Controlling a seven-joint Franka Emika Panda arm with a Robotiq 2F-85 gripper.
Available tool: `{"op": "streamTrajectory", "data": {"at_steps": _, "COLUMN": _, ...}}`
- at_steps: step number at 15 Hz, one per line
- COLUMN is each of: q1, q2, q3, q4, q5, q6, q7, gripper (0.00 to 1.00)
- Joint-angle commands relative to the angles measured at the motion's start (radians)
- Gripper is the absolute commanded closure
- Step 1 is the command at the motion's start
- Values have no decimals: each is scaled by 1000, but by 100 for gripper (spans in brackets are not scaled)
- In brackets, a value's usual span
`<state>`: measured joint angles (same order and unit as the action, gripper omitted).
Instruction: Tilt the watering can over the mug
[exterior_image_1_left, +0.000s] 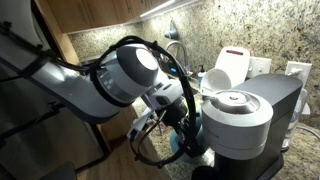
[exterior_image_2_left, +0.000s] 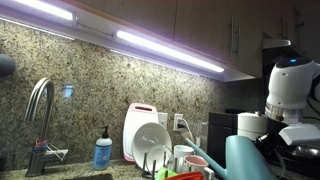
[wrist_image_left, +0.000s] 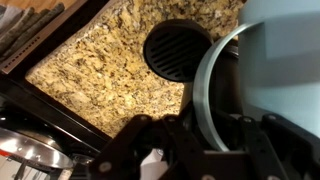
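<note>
Your gripper holds the teal watering can at three o'clock in the wrist view, fingers pressed together seemingly on its handle, spout reaching toward nine o'clock in an exterior view, likely readied to tip over one of the mugs near its spout.

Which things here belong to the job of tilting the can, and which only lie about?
Job: watering can, gripper shut on it, mugs near its spout.
Lying about: coffee machine, faucet, soap bottle, cutting board, plates.
</note>
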<state>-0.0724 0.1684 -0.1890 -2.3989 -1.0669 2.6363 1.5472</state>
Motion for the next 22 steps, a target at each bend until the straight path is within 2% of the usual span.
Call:
{"op": "streamTrajectory", "data": {"at_steps": 1, "q1": -6, "q2": 0, "q3": 11, "q4": 0, "q5": -21, "q6": -6, "q7": 39, "gripper": 91}}
{"op": "streamTrajectory", "data": {"at_steps": 5, "q1": -4, "q2": 1, "q3": 12, "q4": -1, "q5": -28, "q6": -7, "q7": 64, "gripper": 91}}
{"op": "streamTrajectory", "data": {"at_steps": 6, "q1": -3, "q2": 2, "q3": 11, "q4": 1, "q5": -29, "q6": -13, "q7": 69, "gripper": 98}}
{"op": "streamTrajectory", "data": {"at_steps": 20, "q1": 22, "q2": 17, "q3": -9, "q4": 13, "q5": -129, "q6": -71, "q7": 233, "gripper": 98}}
{"op": "streamTrajectory", "data": {"at_steps": 22, "q1": 30, "q2": 16, "q3": -12, "q4": 15, "q5": -163, "q6": -101, "q7": 288, "gripper": 98}}
